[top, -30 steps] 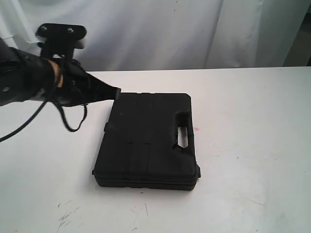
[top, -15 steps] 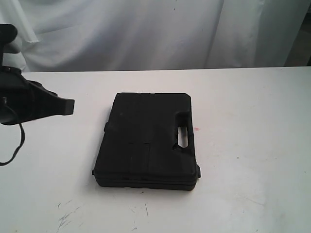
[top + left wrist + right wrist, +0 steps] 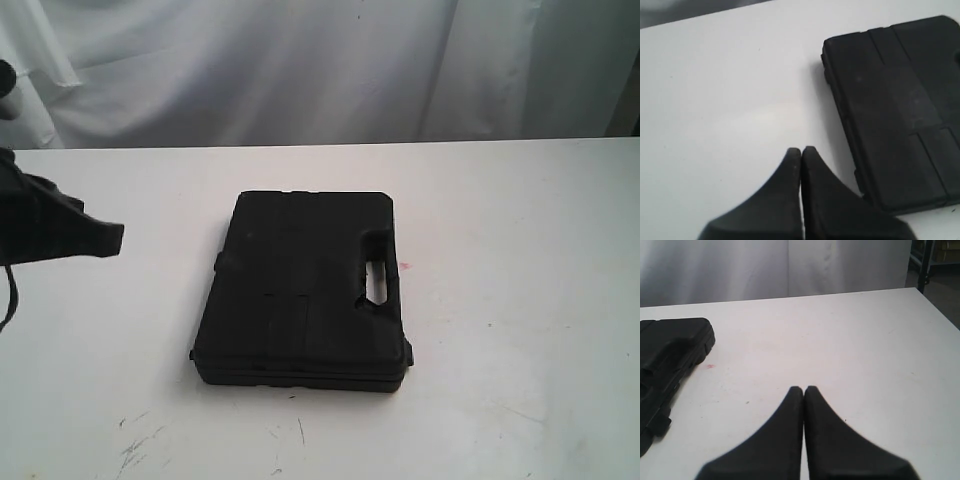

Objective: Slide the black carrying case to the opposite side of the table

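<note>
The black carrying case (image 3: pixel 305 288) lies flat near the middle of the white table (image 3: pixel 520 230), its handle cutout toward the right. My left gripper (image 3: pixel 118 240) is shut and empty at the far left of the exterior view, well apart from the case. In the left wrist view the shut left gripper (image 3: pixel 801 150) hovers over bare table beside a corner of the case (image 3: pixel 895 110). The right gripper (image 3: pixel 803 388) is shut and empty over bare table, with the case (image 3: pixel 670 360) off to one side; it does not show in the exterior view.
White curtain (image 3: pixel 300 70) hangs behind the table's far edge. A small red speck (image 3: pixel 405 265) lies just right of the case. Faint dark scratches (image 3: pixel 135 450) mark the near left tabletop. The table's right edge (image 3: pixel 935 310) shows in the right wrist view.
My left arm has pulled back to the left, away from the case's far left corner where its tip was a second ago. The case has stayed in place.
</note>
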Controlling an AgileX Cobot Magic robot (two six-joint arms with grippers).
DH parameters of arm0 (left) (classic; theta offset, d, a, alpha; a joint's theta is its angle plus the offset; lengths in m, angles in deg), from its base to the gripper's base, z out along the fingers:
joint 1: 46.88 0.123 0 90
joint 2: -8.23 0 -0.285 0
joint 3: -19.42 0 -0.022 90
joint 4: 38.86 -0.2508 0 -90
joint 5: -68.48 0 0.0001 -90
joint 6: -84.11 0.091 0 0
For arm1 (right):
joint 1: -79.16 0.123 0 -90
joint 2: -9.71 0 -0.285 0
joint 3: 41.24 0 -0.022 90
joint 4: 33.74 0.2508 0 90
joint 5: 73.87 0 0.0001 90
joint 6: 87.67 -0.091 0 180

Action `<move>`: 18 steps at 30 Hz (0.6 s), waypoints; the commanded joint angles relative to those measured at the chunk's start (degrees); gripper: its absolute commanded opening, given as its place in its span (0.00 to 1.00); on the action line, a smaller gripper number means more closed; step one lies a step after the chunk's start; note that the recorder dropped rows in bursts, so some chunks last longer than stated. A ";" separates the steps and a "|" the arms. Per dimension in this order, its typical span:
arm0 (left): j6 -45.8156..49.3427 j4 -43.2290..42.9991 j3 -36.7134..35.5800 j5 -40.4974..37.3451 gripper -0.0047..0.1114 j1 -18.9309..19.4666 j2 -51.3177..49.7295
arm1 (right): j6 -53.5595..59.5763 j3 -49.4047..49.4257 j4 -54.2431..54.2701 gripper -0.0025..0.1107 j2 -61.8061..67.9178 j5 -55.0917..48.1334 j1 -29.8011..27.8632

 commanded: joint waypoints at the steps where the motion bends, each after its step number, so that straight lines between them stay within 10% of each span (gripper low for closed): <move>1: -0.32 -0.48 -4.65 -0.59 0.04 0.24 2.10 | 0.10 0.19 -0.57 0.02 -0.38 0.10 -0.24; 9: -0.61 6.10 -21.27 16.42 0.04 10.86 16.32 | 0.10 0.19 -0.57 0.02 -0.38 0.10 -0.24; 18: -0.61 9.09 -32.83 18.17 0.04 22.99 37.73 | 0.10 0.19 -0.57 0.02 -0.38 0.10 -0.24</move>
